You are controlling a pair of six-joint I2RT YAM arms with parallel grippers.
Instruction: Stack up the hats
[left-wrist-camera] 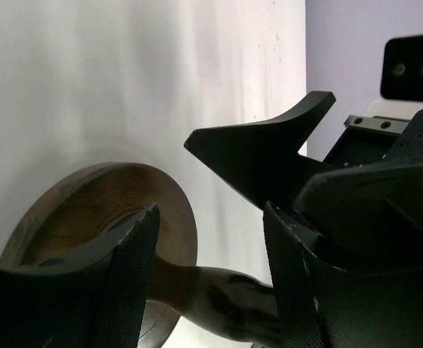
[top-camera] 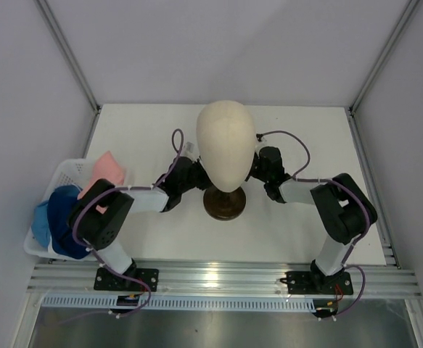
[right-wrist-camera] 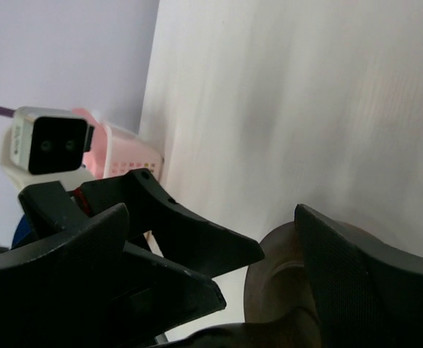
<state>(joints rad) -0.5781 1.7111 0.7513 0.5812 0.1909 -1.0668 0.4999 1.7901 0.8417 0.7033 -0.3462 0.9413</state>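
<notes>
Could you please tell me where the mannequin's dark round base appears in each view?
Top external: the mannequin's dark round base sits at centre, just below the cream head.
Left wrist: lower left, seen as a tilted brown disc.
Right wrist: at the bottom edge, right of centre.
Shared landmark: the white table under it.

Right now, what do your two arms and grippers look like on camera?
Both the left arm and the right arm have chunky black joints linked by white segments, with thin purple cables looping along them. The left gripper and right gripper have black, angular fingers with finely textured inner pads.
</notes>
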